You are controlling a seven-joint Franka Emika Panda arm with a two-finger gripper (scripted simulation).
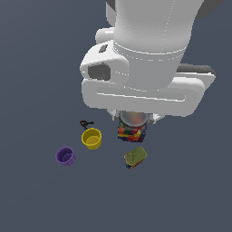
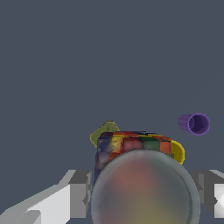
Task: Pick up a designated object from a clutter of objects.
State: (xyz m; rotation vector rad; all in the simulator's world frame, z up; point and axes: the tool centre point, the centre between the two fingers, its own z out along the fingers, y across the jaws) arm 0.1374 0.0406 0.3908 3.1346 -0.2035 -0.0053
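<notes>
The designated can (image 1: 131, 130), with a grey-silver top and a red, blue and yellow label, sits directly under my white hand in the exterior view. In the wrist view its round top (image 2: 144, 192) fills the space between my two grey fingers (image 2: 78, 192), which press against its sides. My gripper (image 1: 132, 118) is shut on this can. I cannot tell whether the can is off the floor. The rest of the clutter lies around it on the dark grey floor.
A green-topped can (image 1: 135, 157) (image 2: 104, 131) lies tilted just beside the held can. A yellow cup (image 1: 91, 138) (image 2: 177, 151) stands at the exterior view's left, with a small black-and-red clamp (image 1: 86, 123) behind it. A purple cup (image 1: 66, 156) (image 2: 195, 123) is farther left.
</notes>
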